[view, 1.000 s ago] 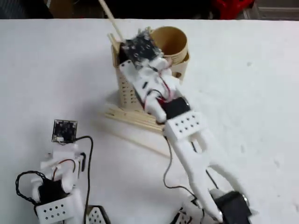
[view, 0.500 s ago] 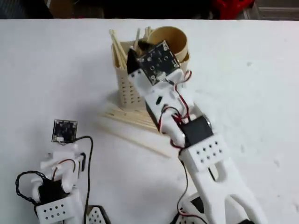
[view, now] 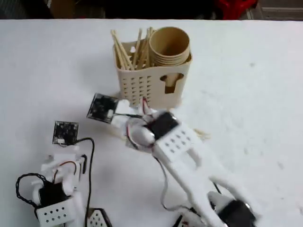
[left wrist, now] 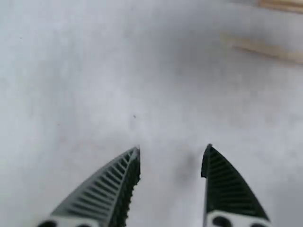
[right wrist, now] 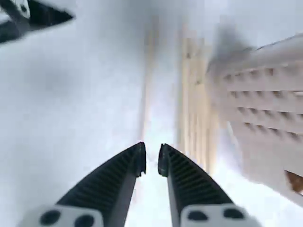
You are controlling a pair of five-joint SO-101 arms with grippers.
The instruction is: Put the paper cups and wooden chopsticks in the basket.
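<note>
The paper cups [view: 169, 45], tan and nested into one round stack, stand in one end of the basket [view: 151, 87]. It is a cream plastic tub with rows of small holes and a keyhole-shaped cutout in its wall. Beside the cups, a bundle of pale wooden chopsticks [view: 128, 49] stands upright in the basket, fanning out at the top.

More chopsticks [right wrist: 194, 94] lie flat on the white table [view: 246, 94] in a loose row along the foot of the basket, with one thin stick a little apart from the others.

The right gripper [right wrist: 150, 161] hangs low over the table by those loose sticks. Its dark ribbed fingers are only a narrow slit apart and hold nothing.

The left gripper [left wrist: 173, 149] is above bare tabletop, well apart from the basket. Its wedge-shaped fingers are spread wide and empty, with a couple of sticks blurred at the far edge of its view.
</note>
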